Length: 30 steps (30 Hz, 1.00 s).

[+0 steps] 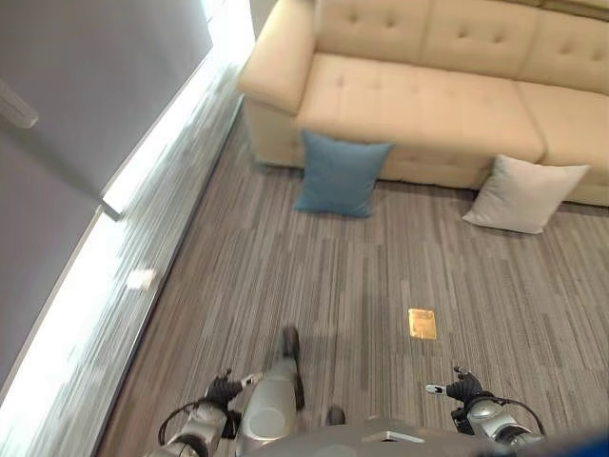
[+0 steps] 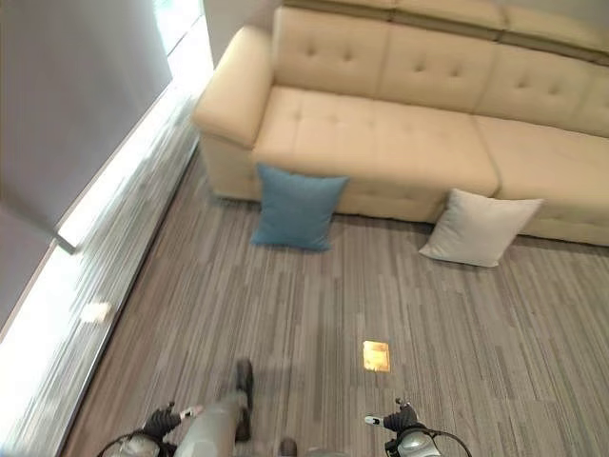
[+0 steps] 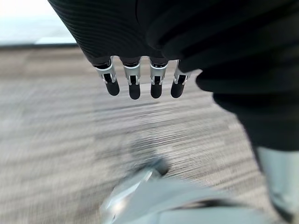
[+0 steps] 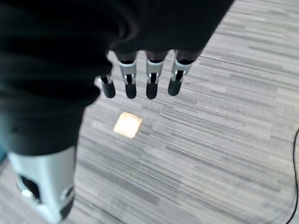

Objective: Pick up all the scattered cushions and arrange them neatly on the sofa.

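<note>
Left eye view: a blue cushion point(image 1: 341, 174) and a white cushion point(image 1: 522, 193) lean on the floor against the beige sofa point(image 1: 419, 100), its seat bare. Left hand point(image 1: 223, 390) and right hand point(image 1: 463, 387) hang low, fingers relaxed and holding nothing; judged from this, both pickups remain.

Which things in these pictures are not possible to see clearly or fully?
- Sofa: its right end is cut off by the edge of both eye views.
- Blue cushion and white cushion: their backs lean on the sofa front, hidden.
- Gold floor plate: too small to identify.
- Left hand, right hand: palms hidden by their dark covers.
</note>
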Available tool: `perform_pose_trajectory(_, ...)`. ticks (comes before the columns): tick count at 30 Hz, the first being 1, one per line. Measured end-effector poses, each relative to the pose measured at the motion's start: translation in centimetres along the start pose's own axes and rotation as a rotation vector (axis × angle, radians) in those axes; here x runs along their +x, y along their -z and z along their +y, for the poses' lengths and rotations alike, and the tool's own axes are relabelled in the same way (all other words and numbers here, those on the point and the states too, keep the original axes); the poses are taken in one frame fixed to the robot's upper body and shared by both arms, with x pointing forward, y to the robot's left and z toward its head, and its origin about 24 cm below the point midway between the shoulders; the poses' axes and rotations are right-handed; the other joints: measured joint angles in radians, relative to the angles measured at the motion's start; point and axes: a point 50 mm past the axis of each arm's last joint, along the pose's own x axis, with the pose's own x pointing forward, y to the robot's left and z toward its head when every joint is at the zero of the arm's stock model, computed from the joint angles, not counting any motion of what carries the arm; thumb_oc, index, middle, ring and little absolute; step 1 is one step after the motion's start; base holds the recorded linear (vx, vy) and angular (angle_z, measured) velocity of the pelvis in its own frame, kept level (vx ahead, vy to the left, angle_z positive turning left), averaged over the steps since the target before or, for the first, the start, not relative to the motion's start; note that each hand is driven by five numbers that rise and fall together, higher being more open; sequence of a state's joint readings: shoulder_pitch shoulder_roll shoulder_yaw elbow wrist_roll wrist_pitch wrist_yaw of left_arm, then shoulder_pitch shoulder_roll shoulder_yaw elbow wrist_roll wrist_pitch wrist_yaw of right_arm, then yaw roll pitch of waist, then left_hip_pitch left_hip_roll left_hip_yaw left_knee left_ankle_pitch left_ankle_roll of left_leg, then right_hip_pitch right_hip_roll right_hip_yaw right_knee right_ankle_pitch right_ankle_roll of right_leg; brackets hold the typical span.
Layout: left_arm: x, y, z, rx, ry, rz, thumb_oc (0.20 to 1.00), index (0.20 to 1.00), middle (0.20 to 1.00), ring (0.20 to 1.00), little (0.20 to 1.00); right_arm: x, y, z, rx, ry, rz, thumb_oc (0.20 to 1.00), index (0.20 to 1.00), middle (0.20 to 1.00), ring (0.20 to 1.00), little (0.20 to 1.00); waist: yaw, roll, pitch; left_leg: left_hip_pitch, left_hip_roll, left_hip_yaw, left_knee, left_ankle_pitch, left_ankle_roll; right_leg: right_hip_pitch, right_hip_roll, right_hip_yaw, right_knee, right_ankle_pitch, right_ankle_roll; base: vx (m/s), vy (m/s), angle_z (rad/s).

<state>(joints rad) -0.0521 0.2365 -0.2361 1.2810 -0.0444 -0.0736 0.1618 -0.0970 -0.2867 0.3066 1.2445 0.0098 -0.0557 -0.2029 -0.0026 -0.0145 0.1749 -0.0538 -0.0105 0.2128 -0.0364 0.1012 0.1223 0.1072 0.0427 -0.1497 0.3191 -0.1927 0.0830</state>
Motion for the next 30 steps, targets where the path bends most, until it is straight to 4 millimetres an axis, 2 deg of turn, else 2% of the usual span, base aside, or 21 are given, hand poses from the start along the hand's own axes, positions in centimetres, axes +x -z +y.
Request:
perform_pose_trajectory(1,0.3,-1.3,0.7,0.046,-0.012,-0.038,1.0,1.0,1.0,1.0,1.0,-0.2,0.1,0.5,-0.026,-0.016,-0.02,1.0,1.0,1.0,1.0,1.0,-0.034,0.002,0.0,0.032,-0.02,-0.017,-0.025,-0.008,0.011,-0.125,-0.058,-0.036,0.249,-0.043,0.032,0.16,0.138,-0.1)
perform_pose_trajectory(3,0.6,-3.6,1.5,0.12,-0.028,-0.102,1.0,1.0,1.0,1.0,1.0,-0.2,-0.2,0.5,-0.042,-0.015,-0.031,1.0,1.0,1.0,1.0,1.0,-0.051,-0.013,0.007,0.064,-0.076,-0.032,-0.034,-0.033,0.015,-0.268,-0.177,-0.052,0.438,-0.049,0.049,0.16,0.052,0.36)
perform_pose_trajectory(4,0.7,-4.2,1.6,0.148,-0.032,-0.127,1.0,1.0,1.0,1.0,1.0,-0.2,-0.5,0.5,-0.04,-0.016,-0.041,1.0,1.0,1.0,1.0,1.0,-0.048,-0.005,0.011,0.097,-0.09,-0.033,-0.047,-0.041,0.006,-0.315,-0.224,-0.066,0.43,-0.048,0.048,0.21,-0.009,0.37)
perform_pose_trajectory(5,0.7,-4.2,1.6,0.144,-0.036,-0.125,1.0,1.0,1.0,1.0,1.0,-0.2,-0.6,0.8,-0.036,-0.024,-0.044,1.0,1.0,1.0,1.0,1.0,-0.052,0.005,0.014,0.126,-0.089,-0.047,-0.043,-0.06,-0.018,-0.325,-0.221,-0.055,0.332,-0.045,0.048,0.33,-0.06,0.3)
perform_pose_trajectory(7,0.6,-3.1,1.6,0.133,-0.036,-0.099,1.0,1.0,1.0,1.0,1.0,-0.1,-1.2,0.6,-0.034,-0.016,-0.062,1.0,1.0,1.0,1.0,1.0,-0.045,0.013,0.018,0.169,-0.093,-0.051,-0.053,-0.123,-0.036,-0.348,-0.218,-0.074,0.115,0.004,0.046,0.26,-0.106,0.02)
perform_pose_trajectory(9,0.4,-1.1,1.7,0.13,-0.036,-0.031,1.0,1.0,1.0,1.0,1.0,0.0,-2.2,0.4,-0.026,-0.01,-0.098,1.0,1.0,1.0,1.0,1.0,-0.042,-0.007,0.012,0.182,-0.111,-0.035,-0.051,-0.148,-0.038,-0.387,-0.216,-0.088,-0.068,0.092,0.049,0.14,-0.066,-0.19)
perform_pose_trajectory(10,0.3,-0.8,1.5,0.132,-0.032,-0.02,1.0,1.0,1.0,1.0,1.0,0.1,-2.5,0.2,-0.036,-0.004,-0.107,1.0,1.0,1.0,1.0,1.0,-0.043,-0.014,0.016,0.191,-0.123,-0.043,-0.049,-0.145,-0.029,-0.4,-0.215,-0.085,-0.131,0.136,0.052,0.13,-0.076,0.22)
perform_pose_trajectory(12,0.3,-0.9,1.2,0.134,-0.024,-0.027,1.0,1.0,1.0,1.0,1.0,-0.1,-1.0,0.3,-0.033,-0.007,-0.055,1.0,1.0,1.0,1.0,1.0,-0.052,-0.009,0.022,0.231,-0.123,-0.057,-0.05,-0.158,-0.049,-0.397,-0.196,-0.087,-0.137,0.192,0.024,0.22,-0.169,0.55)
perform_pose_trajectory(13,0.2,-0.4,1.1,0.132,-0.022,-0.017,1.0,1.0,1.0,1.0,1.0,-0.2,-0.5,0.5,-0.036,-0.011,-0.036,1.0,1.0,1.0,1.0,1.0,-0.051,-0.005,0.018,0.267,-0.109,-0.058,-0.046,-0.185,-0.09,-0.372,-0.154,-0.096,-0.118,0.203,0.002,0.22,-0.225,0.51)
perform_pose_trajectory(15,0.2,-0.7,0.7,0.142,-0.014,-0.035,1.0,1.0,1.0,1.0,1.0,-0.1,-0.6,0.0,-0.02,0.003,-0.034,1.0,1.0,1.0,1.0,1.0,-0.047,-0.007,0.01,0.282,-0.099,-0.064,-0.027,-0.208,-0.127,-0.329,-0.113,-0.137,-0.11,0.205,-0.023,0.2,-0.281,0.46)
perform_pose_trajectory(16,0.1,-1.0,0.1,0.14,0.002,-0.044,1.0,1.0,1.0,1.0,1.0,-0.1,-0.2,-0.2,-0.014,0.009,-0.022,1.0,1.0,1.0,1.0,1.0,-0.046,-0.017,0.004,0.278,-0.099,-0.059,0.033,-0.209,-0.129,-0.249,-0.09,-0.14,-0.217,0.233,-0.143,0.15,-0.281,0.33)
perform_pose_trajectory(17,0.0,-0.8,-0.8,0.13,0.023,-0.039,1.0,1.0,1.0,1.0,1.0,-0.1,-0.3,-0.2,-0.009,0.01,-0.028,1.0,1.0,1.0,1.0,1.0,-0.037,-0.028,-0.001,0.237,-0.094,-0.051,0.175,-0.21,-0.13,-0.159,-0.082,-0.136,-0.313,0.255,-0.159,0.09,-0.236,0.2)
perform_pose_trajectory(18,-0.1,-0.4,-1.0,0.123,0.03,-0.029,1.0,1.0,1.0,1.0,1.0,-0.1,-0.4,-0.2,-0.007,0.01,-0.034,1.0,1.0,1.0,1.0,1.0,-0.033,-0.032,-0.006,0.192,-0.085,-0.05,0.299,-0.224,-0.152,-0.121,-0.079,-0.136,-0.356,0.258,-0.163,0.06,-0.167,-0.03)
perform_pose_trajectory(20,0.0,-0.6,-0.8,0.118,0.027,-0.036,1.0,1.0,1.0,1.0,1.0,0.0,-0.6,-0.4,-0.018,0.012,-0.042,1.0,1.0,1.0,1.0,1.0,-0.022,-0.04,-0.005,0.022,-0.033,-0.022,0.638,-0.234,-0.2,-0.087,-0.068,-0.131,-0.395,0.253,-0.188,0.08,-0.128,-0.15)
perform_pose_trajectory(21,0.0,-0.8,-0.8,0.116,0.028,-0.041,1.0,1.0,1.0,1.0,1.0,0.0,-0.6,-0.3,-0.022,0.01,-0.043,1.0,1.0,1.0,1.0,1.0,-0.019,-0.035,-0.004,-0.029,0.009,-0.024,0.715,-0.237,-0.206,-0.079,-0.055,-0.13,-0.395,0.242,-0.204,0.1,-0.079,-0.17)
perform_pose_trajectory(22,0.1,-1.2,-0.5,0.113,0.021,-0.049,1.0,1.0,1.0,1.0,1.0,0.0,-0.7,0.0,-0.021,0.003,-0.045,1.0,1.0,1.0,1.0,1.0,-0.016,-0.041,0.0,-0.06,0.042,-0.03,0.726,-0.24,-0.207,-0.065,-0.046,-0.128,-0.396,0.231,-0.22,0.14,-0.043,-0.09)
perform_pose_trajectory(24,0.3,-1.8,0.5,0.118,-0.003,-0.063,1.0,1.0,1.0,1.0,1.0,-0.1,-0.6,0.3,-0.021,-0.005,-0.037,1.0,1.0,1.0,1.0,1.0,-0.007,-0.071,0.02,-0.103,0.085,-0.032,0.641,-0.238,-0.208,-0.037,-0.046,-0.122,-0.408,0.219,-0.228,0.18,-0.004,-0.11)
perform_pose_trajectory(26,0.4,-2.1,1.1,0.116,-0.02,-0.068,1.0,1.0,1.0,1.0,1.0,0.0,-0.8,0.3,-0.024,-0.003,-0.04,1.0,1.0,1.0,1.0,1.0,-0.008,-0.088,0.038,-0.105,0.102,-0.028,0.413,-0.226,-0.203,-0.014,-0.045,-0.115,-0.411,0.202,-0.214,0.21,0.028,-0.13)
perform_pose_trajectory(27,0.4,-2.1,1.3,0.116,-0.024,-0.068,1.0,1.0,1.0,1.0,1.0,0.0,-0.7,0.3,-0.025,-0.001,-0.033,1.0,1.0,1.0,1.0,1.0,-0.009,-0.092,0.046,-0.103,0.106,-0.027,0.312,-0.2,-0.205,0.0,-0.044,-0.117,-0.411,0.194,-0.204,0.27,0.059,0.01)
perform_pose_trajectory(29,0.5,-2.3,1.2,0.105,-0.024,-0.072,1.0,1.0,1.0,1.0,1.0,-0.1,0.0,0.2,-0.033,0.003,-0.002,1.0,1.0,1.0,1.0,1.0,-0.008,-0.085,0.056,-0.106,0.097,-0.035,0.101,-0.087,-0.22,0.028,-0.036,-0.118,-0.416,0.153,-0.16,0.19,0.051,0.13)
perform_pose_trajectory(30,0.5,-2.5,1.0,0.095,-0.021,-0.075,1.0,1.0,1.0,1.0,1.0,-0.1,0.3,0.2,-0.036,0.004,0.011,1.0,1.0,1.0,1.0,1.0,-0.004,-0.074,0.065,-0.109,0.097,-0.049,0.032,-0.041,-0.228,0.042,-0.027,-0.118,-0.417,0.143,-0.151,0.22,0.098,0.1)
